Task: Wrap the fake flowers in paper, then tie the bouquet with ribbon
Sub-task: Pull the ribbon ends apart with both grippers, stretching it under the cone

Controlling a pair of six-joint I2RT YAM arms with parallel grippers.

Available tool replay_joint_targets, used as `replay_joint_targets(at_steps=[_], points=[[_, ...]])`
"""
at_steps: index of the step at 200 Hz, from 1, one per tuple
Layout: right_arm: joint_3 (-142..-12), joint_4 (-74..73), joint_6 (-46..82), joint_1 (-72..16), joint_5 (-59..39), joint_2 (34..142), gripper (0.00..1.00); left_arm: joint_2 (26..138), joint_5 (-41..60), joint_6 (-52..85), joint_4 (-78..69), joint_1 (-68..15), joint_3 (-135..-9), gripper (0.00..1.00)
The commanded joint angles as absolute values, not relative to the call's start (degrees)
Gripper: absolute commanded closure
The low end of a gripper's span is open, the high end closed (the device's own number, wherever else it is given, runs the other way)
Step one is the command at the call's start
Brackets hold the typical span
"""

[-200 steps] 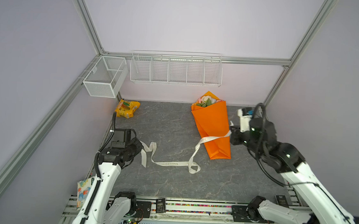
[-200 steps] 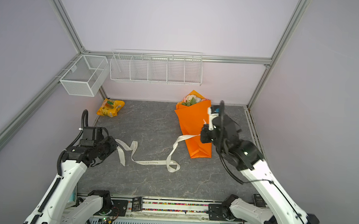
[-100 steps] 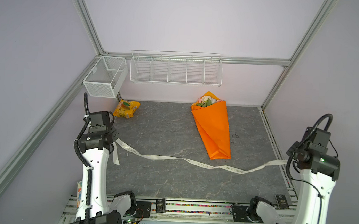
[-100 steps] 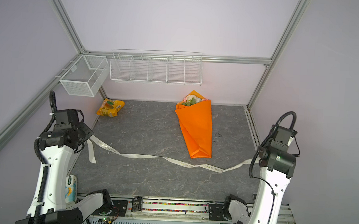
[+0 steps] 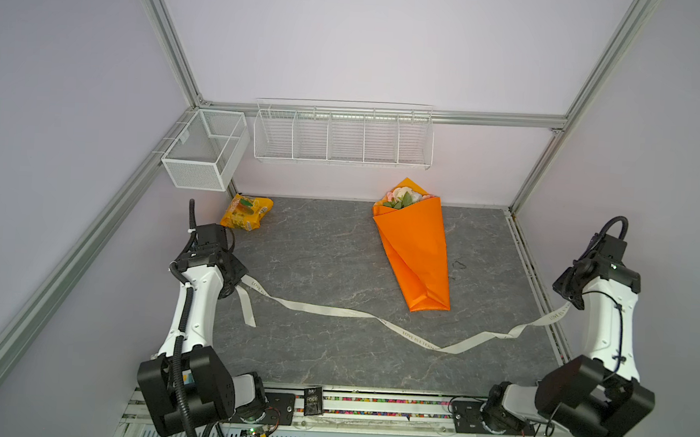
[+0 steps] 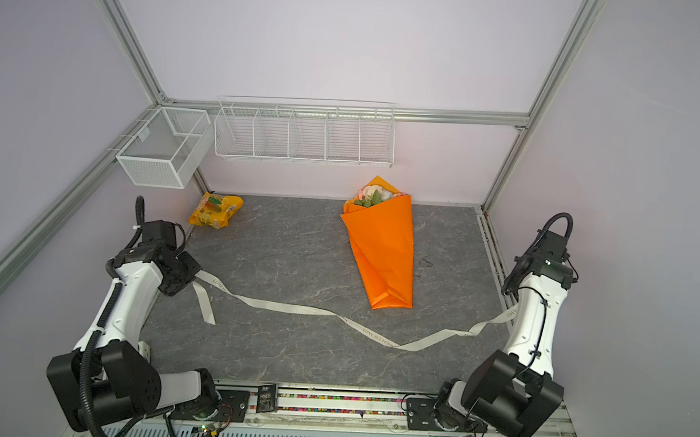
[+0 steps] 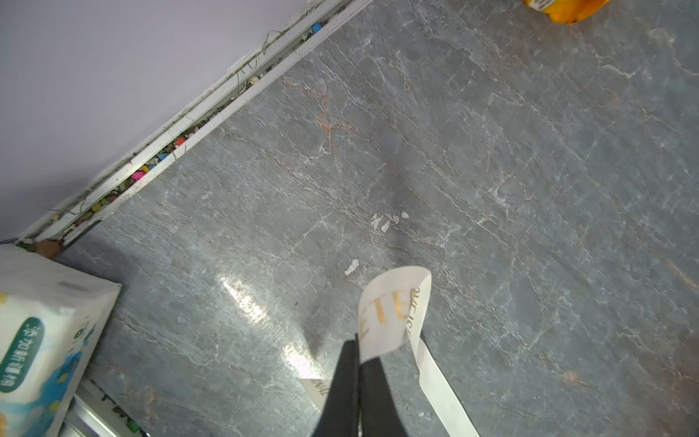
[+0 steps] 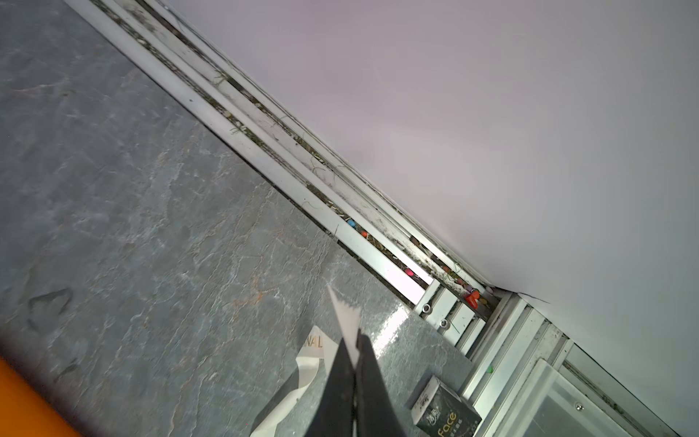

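Two pinched ends: left gripper (image 7: 357,344) and right gripper (image 8: 355,342) each clamped the ribbon (image 5: 334,310), spread wide. Bouquet (image 5: 415,248) lay untied between them, farther out; next, I'd guess, ribbon goes round it.

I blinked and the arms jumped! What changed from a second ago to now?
Both arms swung out to the sides. The right gripper drew the ribbon off the bouquet, and the left gripper pulled its end leftward, so the ribbon now trails across the table in front of the bouquet. Both grippers stayed shut on the ribbon. The bouquet and the snack packet did not move.
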State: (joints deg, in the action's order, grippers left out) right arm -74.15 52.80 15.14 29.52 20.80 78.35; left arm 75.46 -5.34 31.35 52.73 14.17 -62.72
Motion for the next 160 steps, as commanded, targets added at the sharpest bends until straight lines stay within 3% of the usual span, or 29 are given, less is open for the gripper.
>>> replay_joint_targets(at_steps=[1,27,50,88,156,160], points=[[-75.3,48.9,14.7,29.6,27.9,79.5,0.94,78.1,-9.1,29.7,52.2,14.8,-65.8,1.00],[-74.9,42.9,12.4,28.2,22.1,81.7,0.94,79.8,-18.0,29.0,51.9,19.5,-66.4,1.00],[-78.4,41.4,10.4,24.4,24.3,85.2,0.94,82.0,-13.5,29.5,50.7,24.5,-67.9,1.00],[-82.8,39.0,9.1,23.5,30.9,88.0,0.94,85.3,-12.3,30.5,50.0,25.1,-70.4,1.00],[-86.9,38.7,8.4,21.6,29.8,94.8,0.92,89.7,-9.8,30.1,50.7,25.4,-76.4,1.00],[-87.0,39.3,8.5,21.4,29.7,95.2,0.90,90.0,-9.5,30.1,50.6,25.4,-76.4,0.92]])
